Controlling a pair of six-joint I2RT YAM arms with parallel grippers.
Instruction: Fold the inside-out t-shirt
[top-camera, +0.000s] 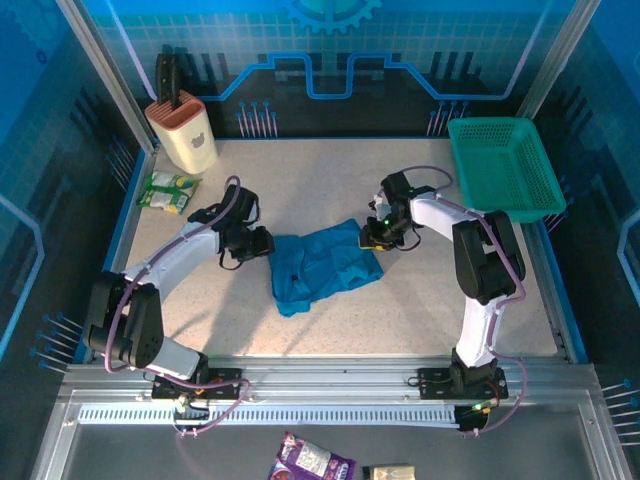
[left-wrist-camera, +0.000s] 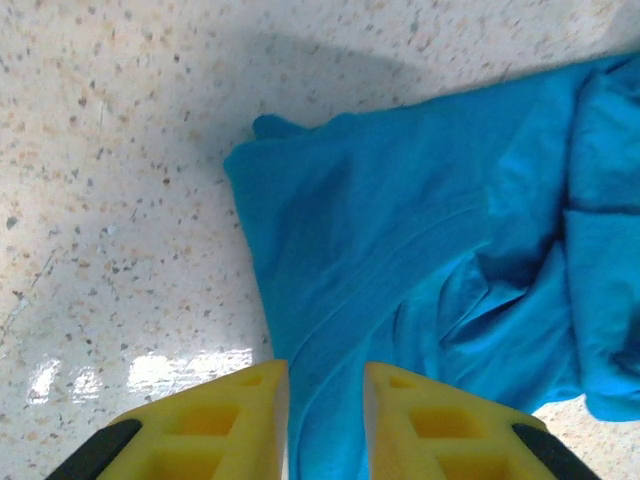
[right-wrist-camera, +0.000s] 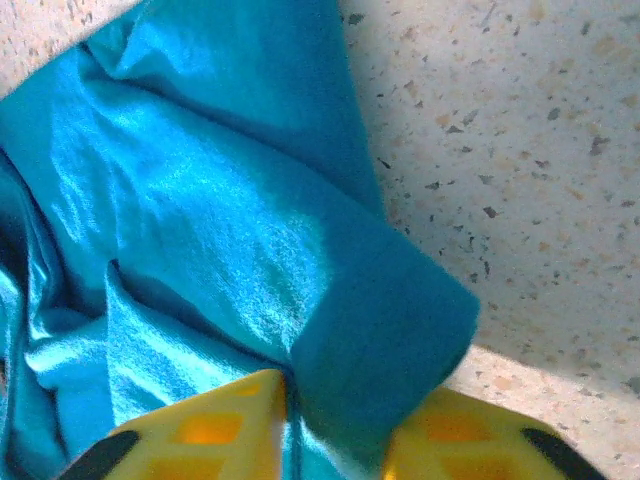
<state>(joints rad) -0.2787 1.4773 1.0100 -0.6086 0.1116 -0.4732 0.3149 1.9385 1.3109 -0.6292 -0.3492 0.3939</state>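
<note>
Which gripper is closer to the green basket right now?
Right. The right gripper sits at the right edge of the t-shirt, left of the basket; the left gripper is farther off, at the shirt's left edge.

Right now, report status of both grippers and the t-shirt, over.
Left gripper slightly open over the t-shirt edge. Right gripper closing on its fold. Cloth crumpled, mid-table. Green basket apart, far right corner.
</note>
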